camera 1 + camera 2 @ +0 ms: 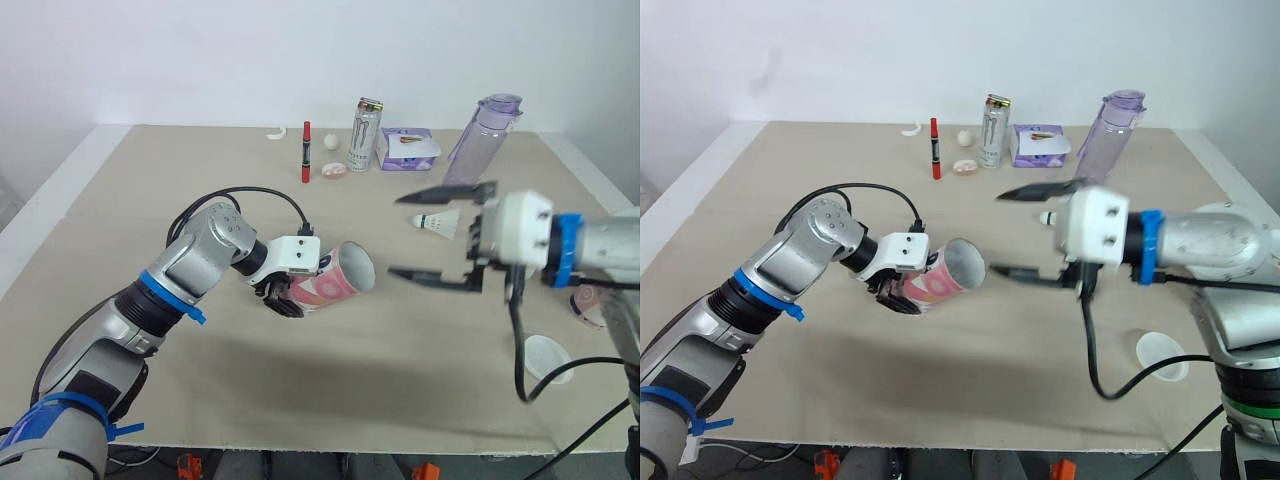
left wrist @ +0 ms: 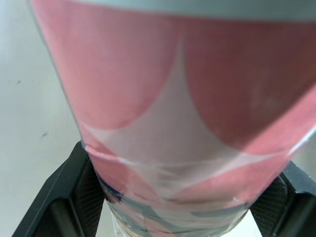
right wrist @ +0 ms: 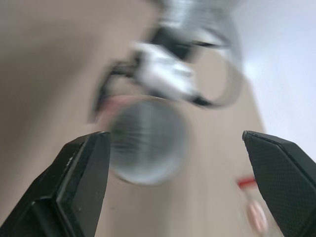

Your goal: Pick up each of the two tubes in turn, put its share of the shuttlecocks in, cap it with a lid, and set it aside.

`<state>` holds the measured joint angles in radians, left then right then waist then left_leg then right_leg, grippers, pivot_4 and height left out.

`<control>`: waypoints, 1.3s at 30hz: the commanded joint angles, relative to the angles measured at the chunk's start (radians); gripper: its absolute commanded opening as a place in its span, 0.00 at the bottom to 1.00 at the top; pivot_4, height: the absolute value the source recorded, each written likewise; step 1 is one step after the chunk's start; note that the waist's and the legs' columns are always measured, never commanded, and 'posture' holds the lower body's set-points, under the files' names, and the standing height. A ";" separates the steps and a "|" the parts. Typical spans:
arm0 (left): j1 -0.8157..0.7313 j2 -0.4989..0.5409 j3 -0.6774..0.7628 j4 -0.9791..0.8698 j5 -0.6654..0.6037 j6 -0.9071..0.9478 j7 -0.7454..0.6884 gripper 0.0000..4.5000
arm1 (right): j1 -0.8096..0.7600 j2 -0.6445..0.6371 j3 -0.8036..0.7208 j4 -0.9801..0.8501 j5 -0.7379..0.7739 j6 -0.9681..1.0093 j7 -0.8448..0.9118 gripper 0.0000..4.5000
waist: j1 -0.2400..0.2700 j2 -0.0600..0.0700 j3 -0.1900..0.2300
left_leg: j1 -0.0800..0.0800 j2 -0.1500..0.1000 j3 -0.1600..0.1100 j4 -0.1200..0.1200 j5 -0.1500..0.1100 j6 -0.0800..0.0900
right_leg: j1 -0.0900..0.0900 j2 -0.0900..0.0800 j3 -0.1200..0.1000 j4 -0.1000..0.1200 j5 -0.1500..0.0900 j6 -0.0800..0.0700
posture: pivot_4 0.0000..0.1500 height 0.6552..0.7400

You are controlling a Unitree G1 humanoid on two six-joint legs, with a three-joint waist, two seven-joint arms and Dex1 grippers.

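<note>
Above the table (image 1: 330, 390), the left gripper (image 1: 283, 295) pinched the pink tube (image 1: 335, 282) in its jaws, mouth toward the right gripper (image 1: 396, 236), jaws spread, open room between. Left wrist: jaws flanked the tube. Right wrist: spread jaws framed its mouth.

There were two tubes (image 1: 330, 287), one shuttlecock (image 1: 437, 222), one lid (image 1: 547, 355), one can (image 1: 365, 134), one bottle (image 1: 483, 135), one red pen (image 1: 306, 152), one pack (image 1: 407, 148), one ball (image 1: 330, 141).
</note>
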<state>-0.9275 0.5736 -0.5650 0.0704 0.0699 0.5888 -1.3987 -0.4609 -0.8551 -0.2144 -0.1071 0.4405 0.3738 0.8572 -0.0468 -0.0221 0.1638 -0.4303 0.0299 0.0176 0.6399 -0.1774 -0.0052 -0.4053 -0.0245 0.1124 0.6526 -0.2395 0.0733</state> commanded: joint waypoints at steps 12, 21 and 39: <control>-0.006 0.012 -0.016 0.004 0.023 0.019 0.001 0.80 | -0.204 0.195 -0.013 0.676 -0.104 -0.097 -0.139 0.99 | -0.003 0.005 0.001 | -0.001 -0.001 -0.001 -0.001 0.000 0.000 | 0.000 0.001 0.001 0.000 -0.001 0.002 | 1.00 1.00; 0.002 0.020 -0.016 -0.013 0.022 0.032 0.004 0.80 | -0.316 0.242 0.009 0.919 -0.148 -0.181 -0.083 0.99 | -0.006 0.005 0.001 | -0.001 -0.001 -0.001 -0.001 0.000 0.000 | 0.000 0.001 0.001 0.000 -0.001 0.002 | 1.00 1.00; 0.019 0.035 -0.018 -0.046 0.020 0.060 0.016 0.80 | -0.486 0.299 0.025 1.203 -0.215 -0.288 -0.047 0.08 | -0.020 0.006 0.001 | -0.001 -0.001 -0.002 -0.002 0.000 0.000 | 0.000 0.002 0.001 0.000 0.002 0.007 | 1.00 1.00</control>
<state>-0.9228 0.5948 -0.5707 0.0222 0.0695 0.6356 -1.3962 -0.9175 -0.5458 -0.1765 1.0988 0.2297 0.1169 0.8019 -0.0668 -0.0163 0.1650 -0.4308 0.0289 0.0158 0.6377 -0.1771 -0.0050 -0.4052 -0.0228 0.1134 0.6526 -0.2377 0.0800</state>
